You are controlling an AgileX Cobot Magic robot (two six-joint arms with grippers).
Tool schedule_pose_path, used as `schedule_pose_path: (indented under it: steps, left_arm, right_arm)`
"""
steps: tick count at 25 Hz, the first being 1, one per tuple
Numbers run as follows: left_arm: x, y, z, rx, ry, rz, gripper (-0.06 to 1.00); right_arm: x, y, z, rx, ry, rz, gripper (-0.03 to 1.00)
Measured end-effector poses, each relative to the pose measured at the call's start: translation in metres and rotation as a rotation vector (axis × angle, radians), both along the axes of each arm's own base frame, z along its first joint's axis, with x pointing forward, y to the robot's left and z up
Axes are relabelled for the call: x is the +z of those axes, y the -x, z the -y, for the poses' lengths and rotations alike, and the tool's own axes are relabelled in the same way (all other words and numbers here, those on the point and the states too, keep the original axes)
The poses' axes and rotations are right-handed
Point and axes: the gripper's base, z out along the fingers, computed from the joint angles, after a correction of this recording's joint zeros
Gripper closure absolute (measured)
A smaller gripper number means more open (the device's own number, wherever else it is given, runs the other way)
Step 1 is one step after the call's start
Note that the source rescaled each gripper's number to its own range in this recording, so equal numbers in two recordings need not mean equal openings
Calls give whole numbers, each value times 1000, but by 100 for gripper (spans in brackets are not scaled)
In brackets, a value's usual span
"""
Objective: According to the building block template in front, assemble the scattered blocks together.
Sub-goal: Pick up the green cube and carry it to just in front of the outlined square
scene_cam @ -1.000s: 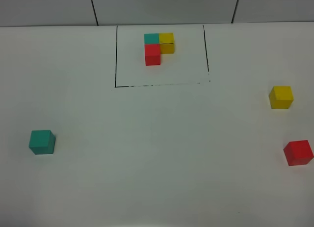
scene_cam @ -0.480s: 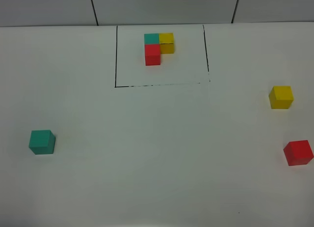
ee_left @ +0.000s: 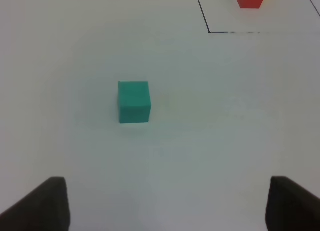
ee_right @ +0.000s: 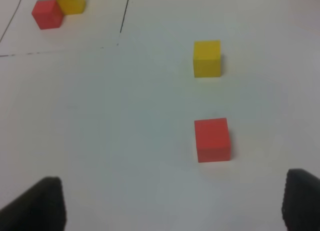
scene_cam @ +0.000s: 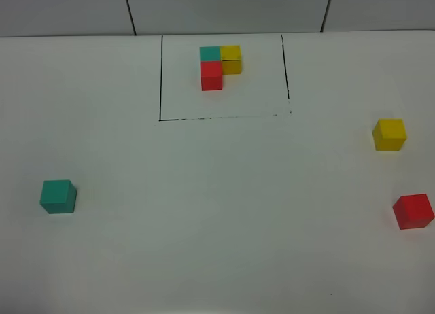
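Grippers gape empty — left gripper (ee_left: 170, 206), right gripper (ee_right: 169, 201). Left of the black-framed L-shaped cube template (scene_cam: 219, 66): a matte teal cube (scene_cam: 58, 196); right of it: a matte yellow cube (scene_cam: 389, 134) and a matte red cube (scene_cam: 412, 211).

A high camera off the arms looks steeply down on the whole white table (scene_cam: 217, 246), with the building block template (scene_cam: 219, 67) at the far side. The left wrist camera sits lower and closer and faces across the table toward the template, taking in the teal block (ee_left: 134, 102) well short of it. The right wrist camera does likewise from the other side, past the red block (ee_right: 212, 139) and yellow block (ee_right: 207, 58); all three views share the template.
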Motion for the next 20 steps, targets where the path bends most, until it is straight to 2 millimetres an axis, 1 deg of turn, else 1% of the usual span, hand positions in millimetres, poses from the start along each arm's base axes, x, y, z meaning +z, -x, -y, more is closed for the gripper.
schedule_pose_path:
  steps: [3, 6, 9, 11, 16, 19, 20]
  left_arm:
    - [7, -9, -2, 19, -27, 1, 21]
    - [14, -32, -4, 38, -66, -66, 15]
    - [19, -64, -2, 33, -78, -208, 7]
    - [19, -90, 0, 23, -94, -319, 4]
    - [19, -151, 4, -5, -129, -523, 3]
    - [10, -186, 6, 25, -110, -650, 3]
    - [4, -197, 7, 39, -102, -699, 2]
  right_arm:
    - [0, 0, 0, 0, 0, 0, 22]
    - [0, 0, 0, -1, -3, 0, 22]
    - [0, 0, 0, -2, -3, 0, 22]
    - [0, 0, 0, -2, -5, 0, 22]
    - [0, 0, 0, -2, -4, 0, 22]
    - [0, 0, 0, -2, -4, 0, 22]
    - [0, 0, 0, -2, -4, 0, 22]
